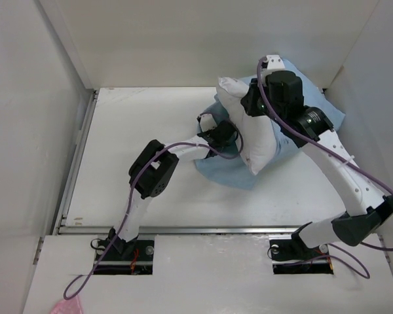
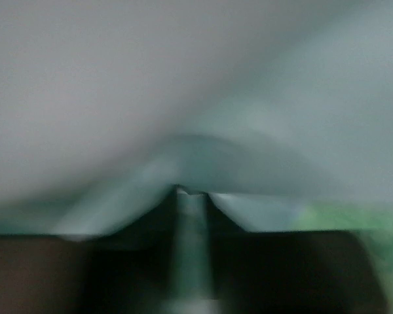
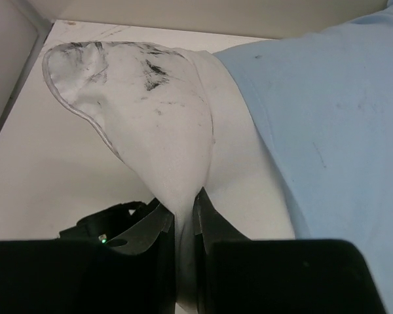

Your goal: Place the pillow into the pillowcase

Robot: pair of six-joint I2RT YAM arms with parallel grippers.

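The white pillow (image 1: 252, 134) is lifted and stands on edge over the light blue pillowcase (image 1: 226, 171) at the back right of the table. My right gripper (image 1: 252, 98) is shut on the pillow's upper end. In the right wrist view its jaws (image 3: 185, 209) pinch the pillow (image 3: 150, 111), whose corner is smudged dark, with the pillowcase (image 3: 334, 118) to the right. My left gripper (image 1: 230, 135) is at the pillowcase's left edge, against the pillow. In the blurred left wrist view its jaws (image 2: 192, 196) are shut on a fold of pale blue-green pillowcase fabric (image 2: 262, 212).
White enclosure walls stand on the left (image 1: 33, 118), back and right. A metal rail (image 1: 75, 170) runs along the table's left edge and another along the front. A pink scrap (image 1: 69, 306) lies at the near left by the arm bases.
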